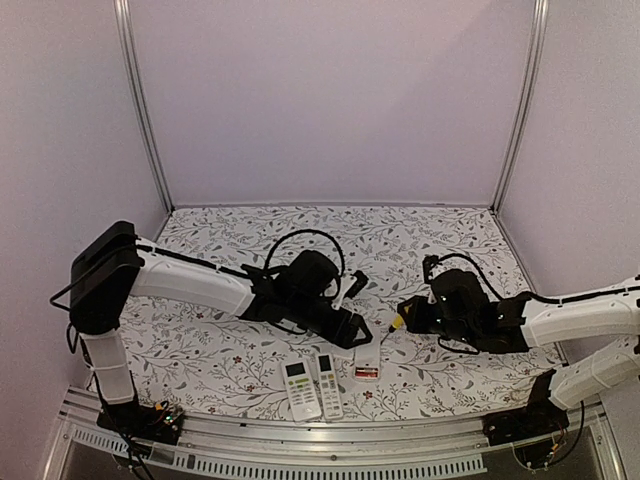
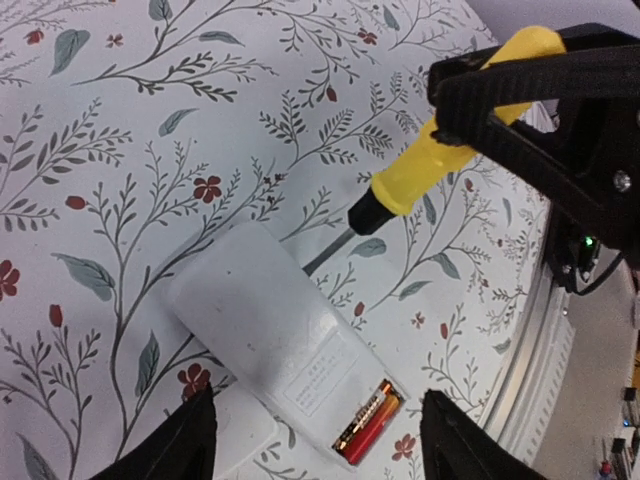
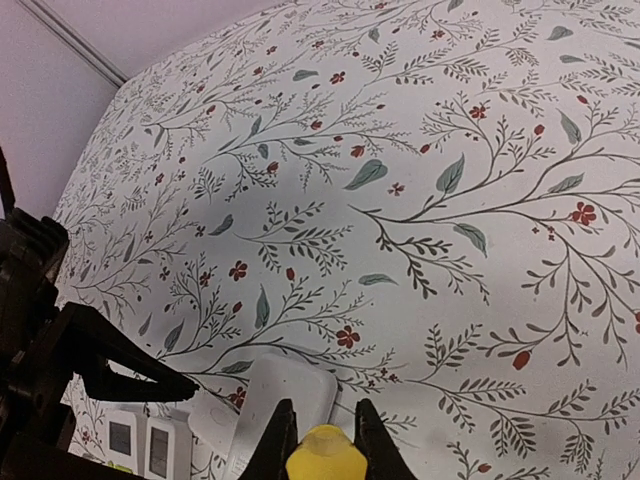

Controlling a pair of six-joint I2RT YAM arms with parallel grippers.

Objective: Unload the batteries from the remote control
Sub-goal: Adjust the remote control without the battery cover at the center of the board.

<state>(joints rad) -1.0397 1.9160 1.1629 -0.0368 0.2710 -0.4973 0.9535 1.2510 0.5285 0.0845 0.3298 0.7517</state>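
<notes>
A white remote control (image 2: pixel 270 340) lies face down with its battery bay uncovered. Two red-orange batteries (image 2: pixel 368 425) sit side by side in the bay. My left gripper (image 2: pixel 320 445) hovers just above the remote, open, its fingers straddling the bay end with nothing between them. In the top view the remote (image 1: pixel 367 358) lies between the two grippers. My right gripper (image 1: pixel 405 318) is shut on the yellow handle of a screwdriver (image 2: pixel 450 150). The screwdriver's dark shaft reaches down to the remote's far edge. That handle (image 3: pixel 325 462) also shows between the right fingers.
A loose white battery cover (image 2: pixel 235 440) lies beside the remote. Two more remotes (image 1: pixel 300 388) (image 1: pixel 328 383) lie face up near the table's front edge, left of the opened one. Side walls enclose the floral table (image 1: pixel 240 350).
</notes>
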